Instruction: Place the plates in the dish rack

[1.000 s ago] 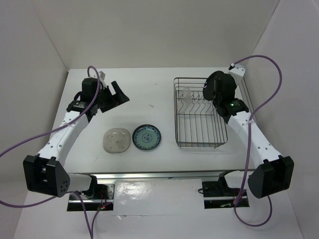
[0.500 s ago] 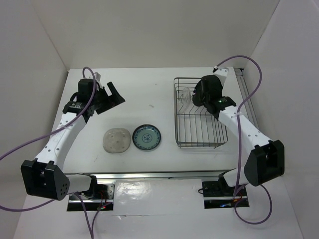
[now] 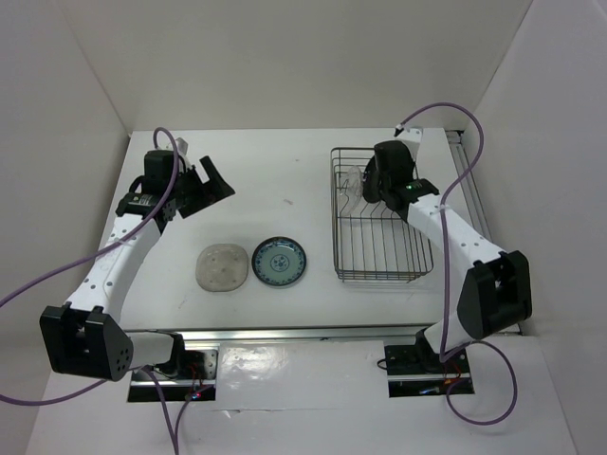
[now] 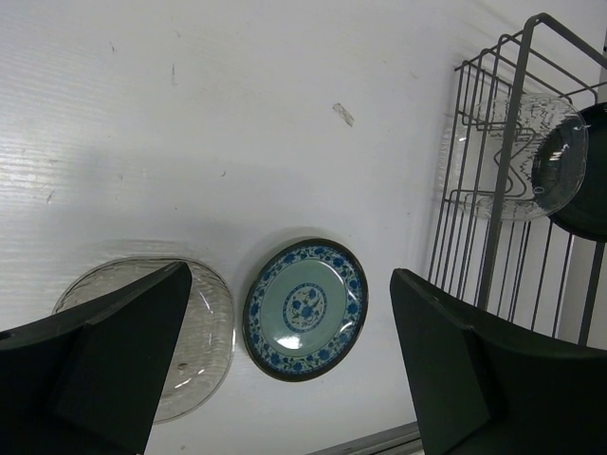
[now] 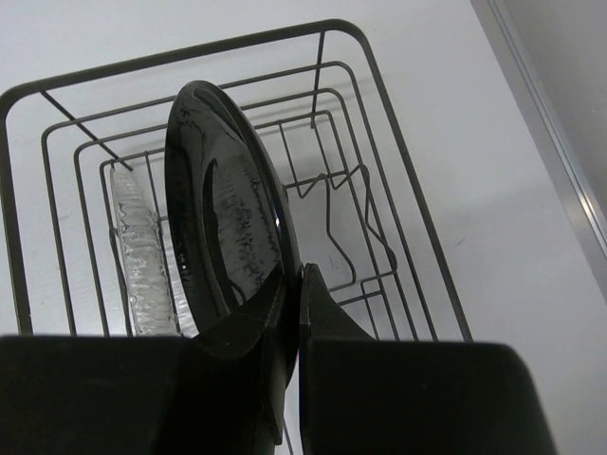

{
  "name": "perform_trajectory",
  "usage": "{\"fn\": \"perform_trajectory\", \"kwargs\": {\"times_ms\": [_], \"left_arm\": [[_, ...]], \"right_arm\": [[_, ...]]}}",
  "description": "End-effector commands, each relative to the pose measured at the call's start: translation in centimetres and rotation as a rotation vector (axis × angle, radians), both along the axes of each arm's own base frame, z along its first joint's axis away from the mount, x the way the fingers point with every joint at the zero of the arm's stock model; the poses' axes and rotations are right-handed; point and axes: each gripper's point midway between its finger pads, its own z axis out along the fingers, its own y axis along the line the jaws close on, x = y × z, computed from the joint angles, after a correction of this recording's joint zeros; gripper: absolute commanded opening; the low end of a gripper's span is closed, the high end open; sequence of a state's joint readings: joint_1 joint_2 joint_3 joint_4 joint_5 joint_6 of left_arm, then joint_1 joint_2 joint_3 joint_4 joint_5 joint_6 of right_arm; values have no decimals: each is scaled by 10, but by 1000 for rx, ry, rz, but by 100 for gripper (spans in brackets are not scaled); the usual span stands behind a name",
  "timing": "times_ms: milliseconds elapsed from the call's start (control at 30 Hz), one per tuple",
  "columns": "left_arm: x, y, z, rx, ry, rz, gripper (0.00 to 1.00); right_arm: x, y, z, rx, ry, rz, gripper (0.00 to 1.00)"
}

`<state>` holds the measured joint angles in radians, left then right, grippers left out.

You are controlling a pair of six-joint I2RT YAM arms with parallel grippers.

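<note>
The dark wire dish rack [image 3: 381, 275] stands at the right. A clear plate [image 3: 352, 178] stands on edge in its far left part. My right gripper [image 3: 372, 185] is shut on the glossy black plate [image 5: 223, 209] and holds it upright over the rack [image 5: 237, 43], just right of the clear plate [image 5: 137, 256]. The beige plate [image 3: 222, 267] and the blue-and-white plate [image 3: 279, 262] lie flat on the table, side by side. My left gripper [image 3: 214, 180] is open and empty, high above the table's back left. Its view shows the blue-and-white plate [image 4: 305, 308] between its fingers.
The rack [image 4: 493, 190] has upright tines and free slots in its near part. White walls close the table on the left, back and right. A metal rail [image 3: 285, 334] runs along the near edge.
My right gripper has carried the black plate leftward, from the rack's right side to beside the clear plate. My left arm drew slightly back to the left.
</note>
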<state>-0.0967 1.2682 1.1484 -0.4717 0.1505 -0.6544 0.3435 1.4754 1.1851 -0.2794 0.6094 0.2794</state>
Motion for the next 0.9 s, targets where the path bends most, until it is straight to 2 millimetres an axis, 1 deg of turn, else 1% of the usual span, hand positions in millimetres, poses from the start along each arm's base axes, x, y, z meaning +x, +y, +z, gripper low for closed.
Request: {"fn": "perform_trajectory", "kwargs": {"times_ms": [0, 33, 67, 133, 167, 233, 267, 333, 367, 400, 433, 467, 533, 567, 600, 633, 667, 733, 767, 833, 867], "left_arm": [[1, -2, 24, -5, -69, -28, 100], [1, -2, 24, -5, -69, -28, 100], [1, -2, 24, -5, -69, -28, 100], [0, -2, 20, -5, -60, -28, 100], [0, -2, 20, -5, -60, -28, 100], [0, -3, 20, -10, -60, -36, 100], [0, -3, 20, -10, -60, -36, 100], [0, -3, 20, -10, -60, -36, 100], [-1, -3, 23, -11, -69, -36, 100], [-3, -3, 19, -3, -62, -41, 100], [-3, -3, 19, -3, -62, -41, 100], [-3, -3, 19, -3, -62, -41, 100], [-3, -3, 19, -3, -62, -41, 100], [-3, -3, 19, -3, -62, -41, 100], [-3, -3, 19, -3, -62, -41, 100], [-2, 0, 19, -3, -62, -32, 100], [-2, -1, 19, -8, -62, -39, 100], [-2, -1, 19, -8, -62, -39, 100], [-2, -1, 19, -8, -62, -39, 100], [-2, 0, 19, -3, -62, -32, 100], [-3, 0, 15, -2, -53, -32, 100]], "right_arm": [[20, 14, 29, 25, -100, 13, 0], [21, 13, 34, 22, -110, 2, 0], [21, 17, 29, 18, -99, 11, 0], [21, 15, 29, 13, -100, 2, 0], [23, 20, 29, 13, -99, 11, 0], [25, 19, 25, -1, -95, 6, 0], [25, 19, 29, 0, -98, 6, 0], [28, 18, 21, -13, -80, -4, 2], [28, 18, 21, -14, -80, -5, 4], [27, 20, 17, -24, -74, -8, 9], [27, 20, 17, -24, -74, -8, 11], [27, 20, 17, -24, -74, -8, 11], [27, 20, 17, -24, -74, -8, 18], [29, 21, 13, -28, -65, -8, 24], [29, 21, 13, -28, -64, -8, 31], [29, 21, 13, -28, -64, -8, 33], [29, 21, 13, -20, -67, -12, 33], [30, 21, 9, -24, -59, -12, 44], [31, 22, 13, -20, -67, -12, 50], [33, 23, 18, -13, -84, -12, 54], [33, 23, 12, -21, -66, -12, 54]]}}
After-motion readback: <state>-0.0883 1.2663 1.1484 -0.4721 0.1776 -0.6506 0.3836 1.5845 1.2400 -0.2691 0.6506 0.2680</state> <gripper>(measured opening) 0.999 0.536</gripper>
